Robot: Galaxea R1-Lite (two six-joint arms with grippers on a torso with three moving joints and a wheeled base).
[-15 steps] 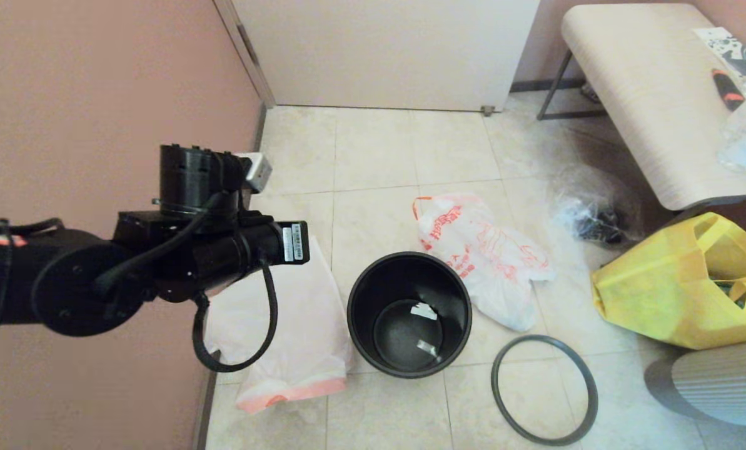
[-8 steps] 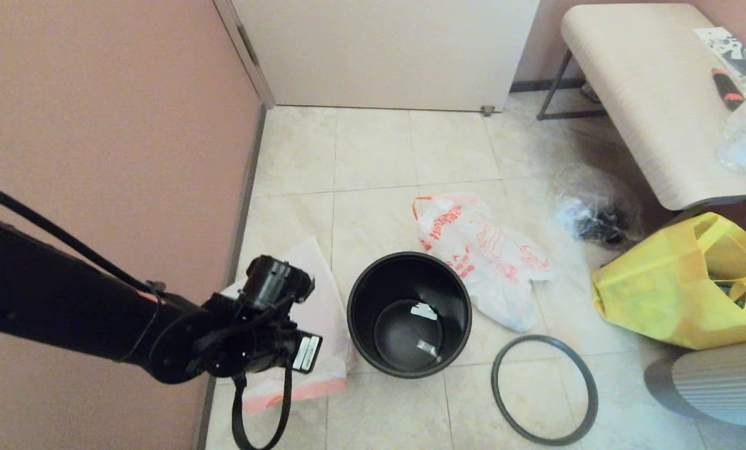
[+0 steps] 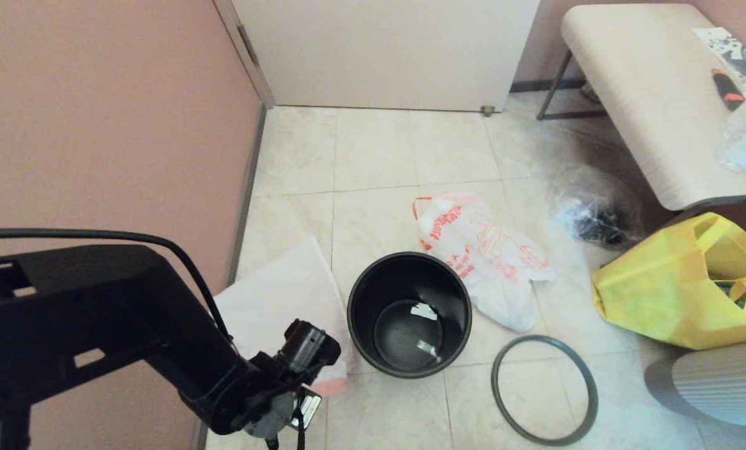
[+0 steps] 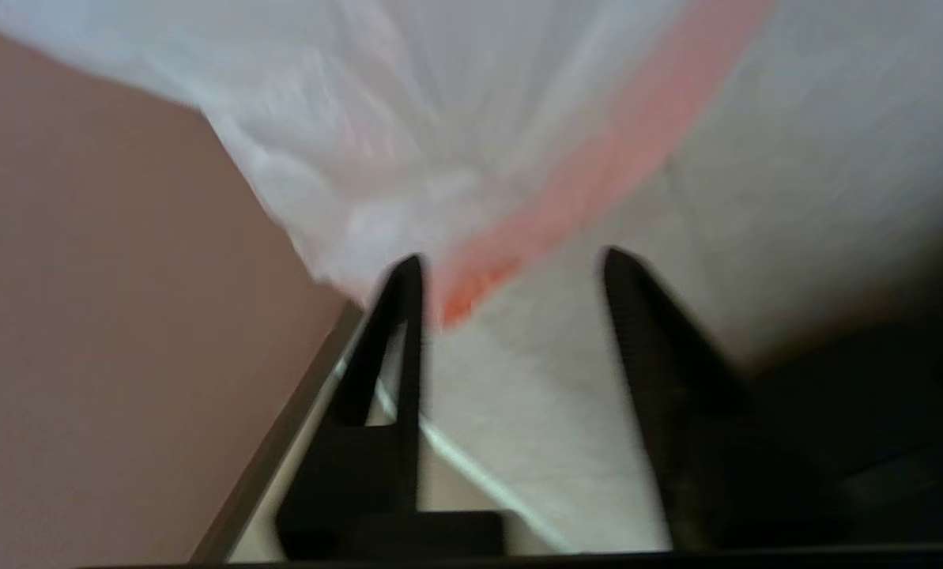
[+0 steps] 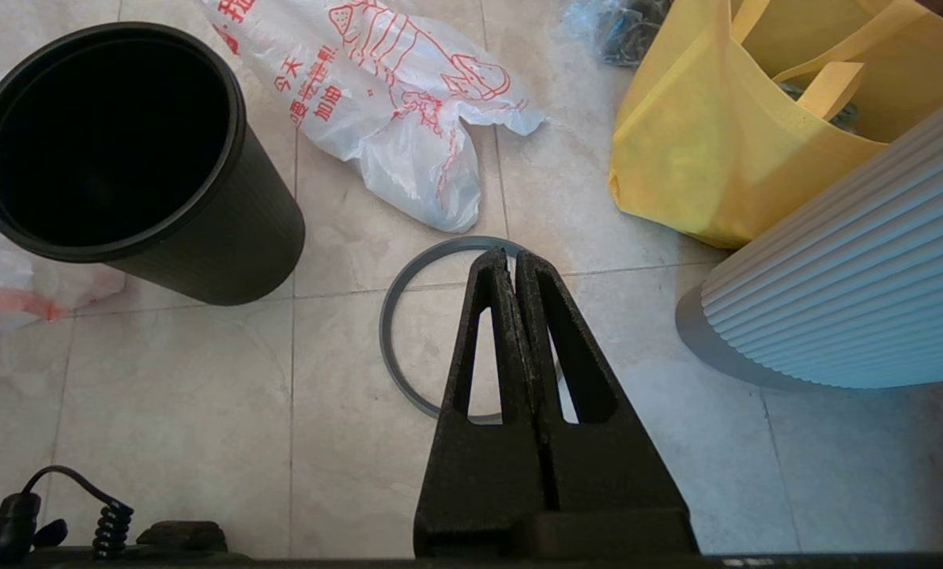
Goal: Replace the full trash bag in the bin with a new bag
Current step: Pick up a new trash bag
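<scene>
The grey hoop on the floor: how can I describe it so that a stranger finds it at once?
Start at the black bin standing on the tiled floor. Beside it, toward the yellow tote, a thin dark grey hoop lies flat on the tiles. It is the only bare ring there; its neighbours include soft bags.

1. Soft, even indoor light fills the room; the pale floor tiles (image 3: 373, 156) look bright, without harsh glare.
2. The bin (image 3: 409, 312) has a dark interior, with small bright reflections on its bottom.
3. A soft shadow lies under the bench (image 3: 648, 94).
4. The left wrist view is heavily motion-blurred; the flat white bag (image 4: 439, 118) smears into streaks.
5. The right wrist view is sharp.
</scene>
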